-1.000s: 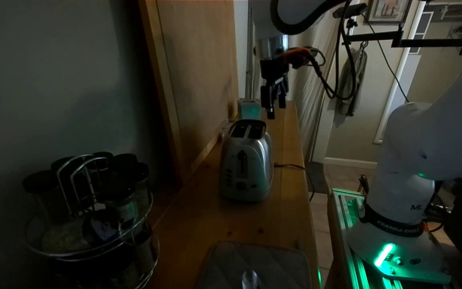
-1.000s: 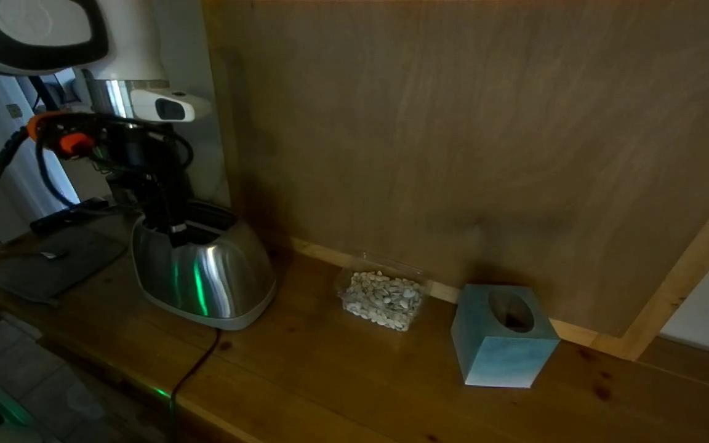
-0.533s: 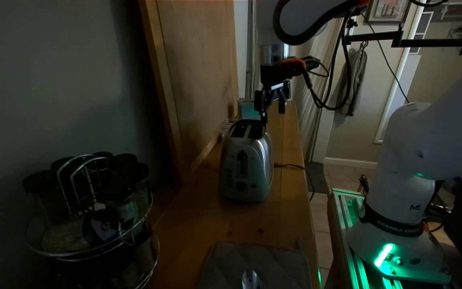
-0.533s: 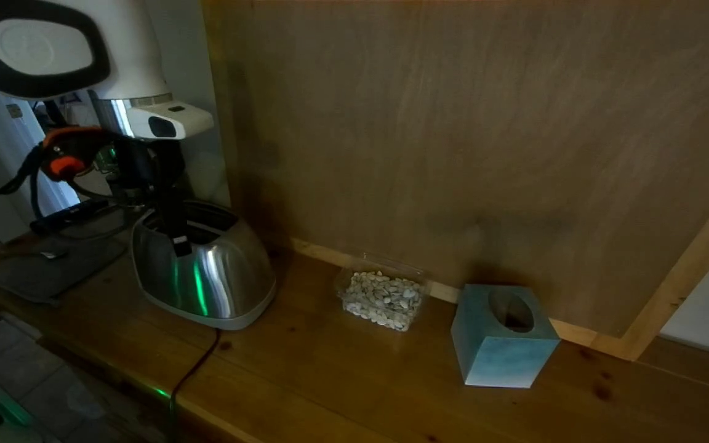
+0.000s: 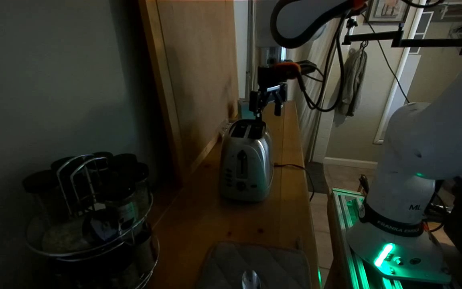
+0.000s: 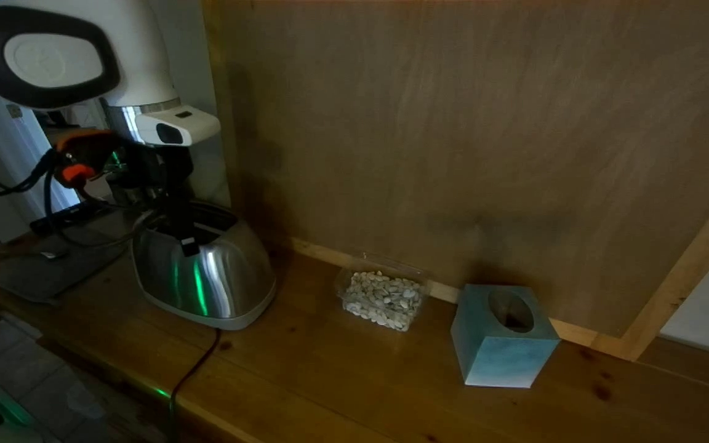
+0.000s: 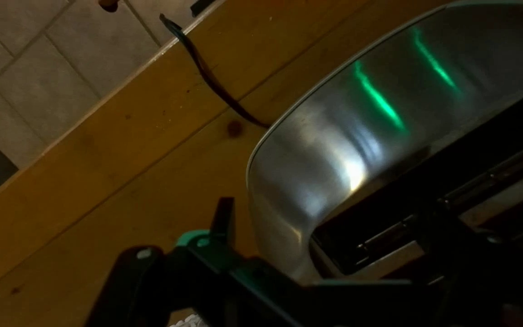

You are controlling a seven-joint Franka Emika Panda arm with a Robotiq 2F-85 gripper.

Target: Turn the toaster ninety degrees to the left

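The shiny silver metal two-slot toaster (image 5: 251, 166) stands upright on the orange-brown wooden tabletop (image 6: 330, 381), near the tall plywood panel (image 6: 471, 154). Its dark lever (image 5: 242, 155) is at the end away from my hand (image 5: 268, 117). My hand is spread wide at the opposite end: one black finger (image 7: 223, 220) hangs outside the rounded metal, the other is over the dark slots (image 5: 238, 129). Whether either touches, or dips into a slot, I cannot tell.

I judge it hollow and only moderately heavy, its shell stiff but slick, with curved sides that would let my grip slide off if I squeezed from outside. The better hold looks to be the wall at this end, one finger shallow inside a slot, the other flat against the outer metal. The thin guides within may bend, so I should press gently. Rather than lift, I would pull steadily sideways and swing it on its base, which might drag or skid on smooth wood. The thin dark power cord (image 6: 196, 367), running from beneath it over the tabletop's edge, could tug as it turns.
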